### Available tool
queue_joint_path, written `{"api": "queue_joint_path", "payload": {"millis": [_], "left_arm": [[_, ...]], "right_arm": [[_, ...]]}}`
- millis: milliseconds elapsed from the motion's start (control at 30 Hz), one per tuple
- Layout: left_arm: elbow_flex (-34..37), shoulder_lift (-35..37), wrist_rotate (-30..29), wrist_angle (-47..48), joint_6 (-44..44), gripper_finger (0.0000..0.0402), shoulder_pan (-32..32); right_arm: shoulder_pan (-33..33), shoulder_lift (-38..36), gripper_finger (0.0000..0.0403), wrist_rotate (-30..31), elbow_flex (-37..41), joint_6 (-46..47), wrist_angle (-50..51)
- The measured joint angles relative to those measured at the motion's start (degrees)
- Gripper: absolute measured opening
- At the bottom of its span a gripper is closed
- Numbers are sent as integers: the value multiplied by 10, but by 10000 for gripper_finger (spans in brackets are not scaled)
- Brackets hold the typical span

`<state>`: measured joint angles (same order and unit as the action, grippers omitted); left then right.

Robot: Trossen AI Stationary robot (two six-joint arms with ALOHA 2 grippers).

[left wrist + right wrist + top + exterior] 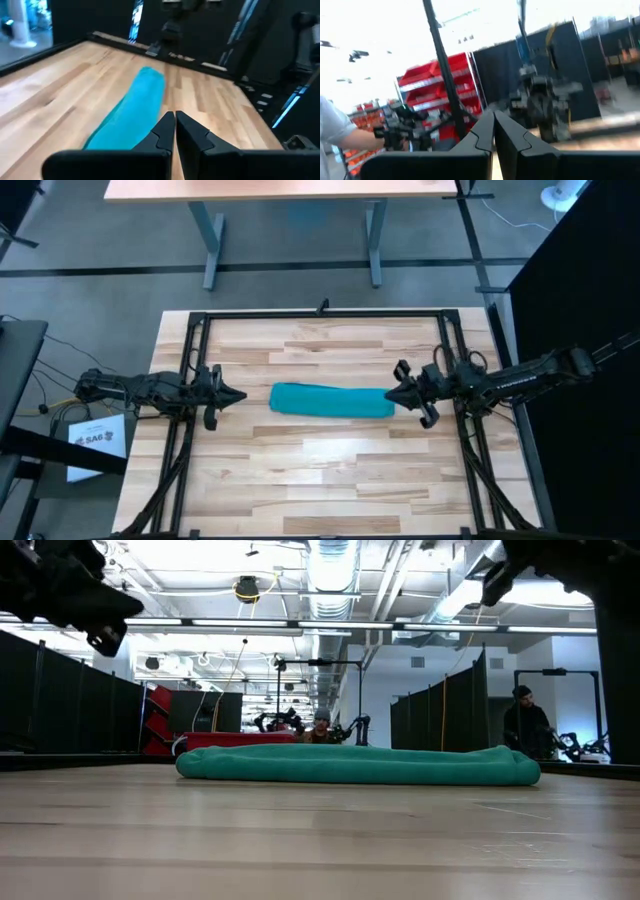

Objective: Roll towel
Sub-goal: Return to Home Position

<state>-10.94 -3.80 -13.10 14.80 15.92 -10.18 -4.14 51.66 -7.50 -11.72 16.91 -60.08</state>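
From above, the towel (pixel 332 401) lies rolled at mid-frame on the worktop (pixel 330 480), with the left gripper (pixel 232 395) well off its left end, the right gripper (pixel 397 393) just beside its right end, and bare boards all round. At table height the roll rests flat while both arms hang in the upper corners, held high, I'd judge, to avoid snagging it. Each wrist view shows its gripper clenched on nothing, the left one facing the roll.

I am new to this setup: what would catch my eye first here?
A teal towel lies rolled into a long log at the middle of the wooden table. The left claw and right claw hang at its two ends, both shut and empty.
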Motion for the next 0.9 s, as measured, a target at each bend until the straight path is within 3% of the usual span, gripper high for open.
{"api": "queue_joint_path", "payload": {"millis": [167,333,733,900], "left_arm": [[24,31,59,-58,-33,0,0],[68,35,68,-130,-35,0,0],[103,36,24,-216,-26,0,3],[104,36,59,-170,-41,0,3]], "right_arm": [[1,0,0,0,63,-19,-132],[8,0,0,0,113,-20,-216],[41,-3,0,17,112,-51,-221],[40,-2,0,7,112,-82,-203]]}}
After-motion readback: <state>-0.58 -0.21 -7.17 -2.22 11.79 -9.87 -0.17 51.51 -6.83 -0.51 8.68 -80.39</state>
